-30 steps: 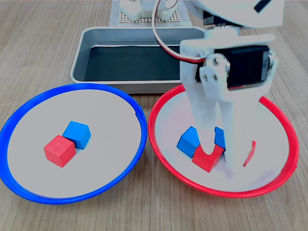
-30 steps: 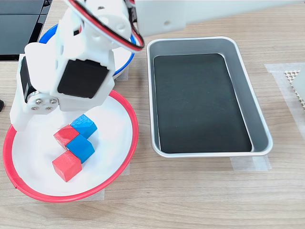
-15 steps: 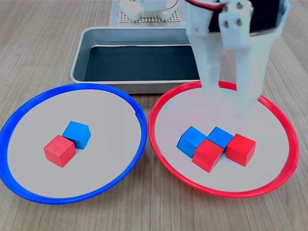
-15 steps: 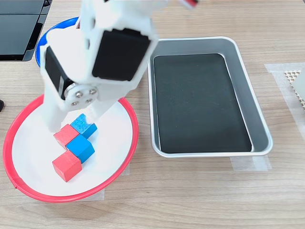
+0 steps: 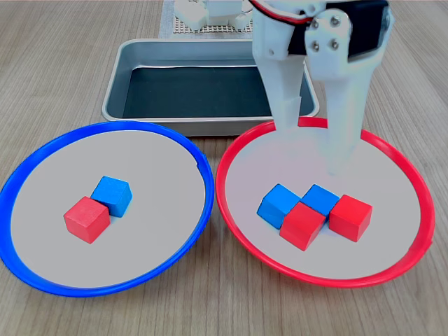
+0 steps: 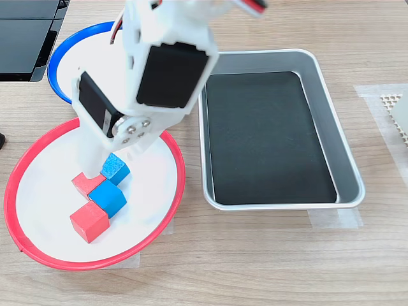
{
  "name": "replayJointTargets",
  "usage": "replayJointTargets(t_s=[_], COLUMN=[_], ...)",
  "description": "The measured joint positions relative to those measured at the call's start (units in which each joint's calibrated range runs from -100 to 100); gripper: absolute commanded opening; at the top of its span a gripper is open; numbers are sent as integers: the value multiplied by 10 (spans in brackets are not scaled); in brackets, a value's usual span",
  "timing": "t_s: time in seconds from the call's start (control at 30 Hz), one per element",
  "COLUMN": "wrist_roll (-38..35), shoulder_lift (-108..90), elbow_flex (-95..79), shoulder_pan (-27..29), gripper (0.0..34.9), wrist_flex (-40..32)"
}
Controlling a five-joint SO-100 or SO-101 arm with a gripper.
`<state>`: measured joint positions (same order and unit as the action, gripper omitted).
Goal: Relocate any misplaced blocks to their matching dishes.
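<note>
The blue blocks (image 5: 280,205) in the red-rimmed plate (image 5: 234,217) look light, rigid and glossy — likely slippery, so opposite flat faces are the place to pinch. They sit touching two red cubes (image 5: 302,224) in a tight cluster (a fifth, red cube (image 5: 87,218) lies in the blue-rimmed plate (image 5: 28,175)). The gripper (image 5: 311,147) hangs above the cluster, jaws spread and empty.

A wood-grain table (image 5: 63,63) carries everything. In the first exterior view, a blue-rimmed plate (image 5: 28,171) lies at 8 o'clock and a red-rimmed plate (image 5: 234,150) at 4 o'clock, rims nearly touching. A silver tray (image 5: 115,87) sits at 12 o'clock, just behind both. A pale mesh mat (image 5: 183,26) lies beyond it.
</note>
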<state>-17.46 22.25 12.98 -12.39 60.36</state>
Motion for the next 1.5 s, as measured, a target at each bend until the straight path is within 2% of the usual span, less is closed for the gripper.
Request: replayJointTargets(t_s=[0.3,0.57,0.83,1.03,1.5], wrist_roll=[-33,-42,-41,-41,-41], shoulder_lift=[0,0,14,22,97], elbow_flex=[-26,-44,-44,-40,43], shoulder_pan=[-7,-4,-31,-50,-47], gripper=[123,149,167,169,167], wrist_flex=[-5,1,-18,-17,6])
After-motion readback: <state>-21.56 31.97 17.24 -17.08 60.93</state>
